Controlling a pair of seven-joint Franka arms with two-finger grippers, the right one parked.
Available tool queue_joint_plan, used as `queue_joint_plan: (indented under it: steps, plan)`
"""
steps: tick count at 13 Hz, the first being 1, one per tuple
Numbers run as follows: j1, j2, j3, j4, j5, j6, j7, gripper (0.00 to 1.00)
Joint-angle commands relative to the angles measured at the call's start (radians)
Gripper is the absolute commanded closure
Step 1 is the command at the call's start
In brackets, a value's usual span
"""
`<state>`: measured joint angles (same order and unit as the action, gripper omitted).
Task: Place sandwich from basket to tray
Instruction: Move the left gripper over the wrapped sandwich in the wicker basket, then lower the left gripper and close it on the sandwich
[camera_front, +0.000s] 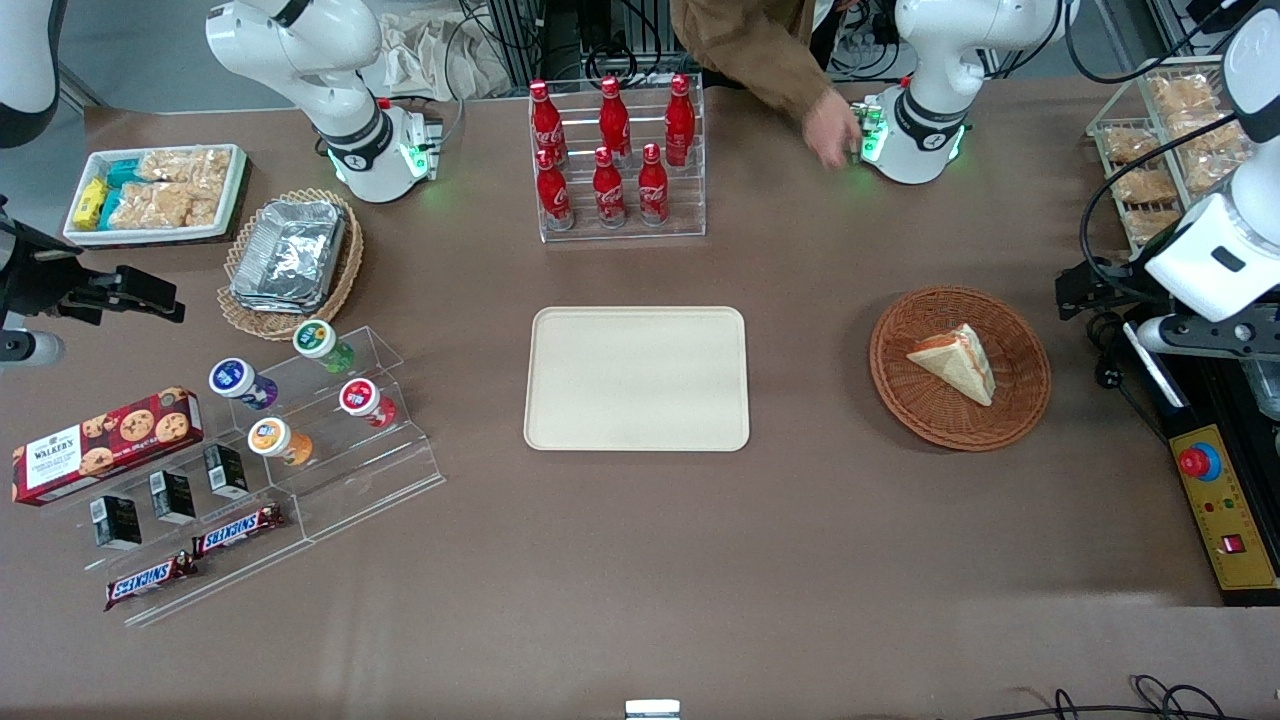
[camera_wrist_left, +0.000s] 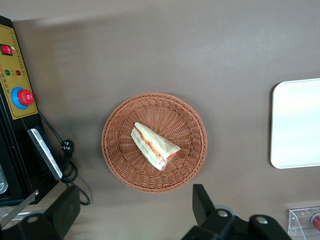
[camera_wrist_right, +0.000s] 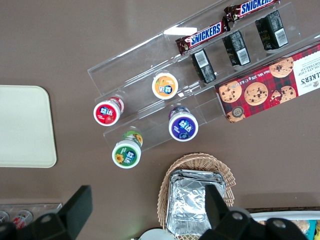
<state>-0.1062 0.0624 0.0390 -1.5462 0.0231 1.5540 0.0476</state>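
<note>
Sandwich (camera_front: 955, 362): lying in basket (camera_front: 1020, 400), tray (camera_front: 637, 378) bare. Hand (camera_wrist_left: 135, 210): released, hovering beside basket. Step: approach. Next: descend, straddle the wedge.

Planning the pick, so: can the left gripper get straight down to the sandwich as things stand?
Probably yes. The sandwich lies alone and uncovered in the basket, and the left gripper hangs open above the table beside the basket, nothing between them.
</note>
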Motion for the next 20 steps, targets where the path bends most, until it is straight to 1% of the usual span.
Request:
queue_joint_plan:
  steps: [1, 3, 4, 5, 6, 7, 9, 12, 13, 17, 20]
  plan:
    - [0.000, 0.013, 0.010, 0.026, -0.015, -0.015, -0.011, 0.00]
    - [-0.001, 0.013, 0.012, 0.028, -0.011, -0.018, -0.049, 0.00]
    - [-0.001, 0.011, 0.012, 0.023, -0.011, -0.022, -0.152, 0.00]
    - [0.000, 0.007, 0.012, 0.009, -0.026, -0.023, -0.313, 0.00]
    - [0.000, 0.002, 0.013, -0.029, -0.052, -0.005, -0.430, 0.00]
    - [0.000, -0.015, 0.015, -0.079, -0.054, 0.026, -0.477, 0.00]
    - [0.002, -0.088, 0.015, -0.240, -0.048, 0.146, -0.608, 0.00]
    - [0.025, -0.212, 0.015, -0.568, -0.042, 0.407, -0.854, 0.00]
    - [0.036, -0.229, 0.013, -0.656, -0.040, 0.481, -0.899, 0.00]
    - [0.036, -0.196, 0.012, -0.787, -0.040, 0.631, -1.054, 0.00]
    - [0.036, -0.181, 0.010, -0.891, -0.041, 0.786, -1.083, 0.00]
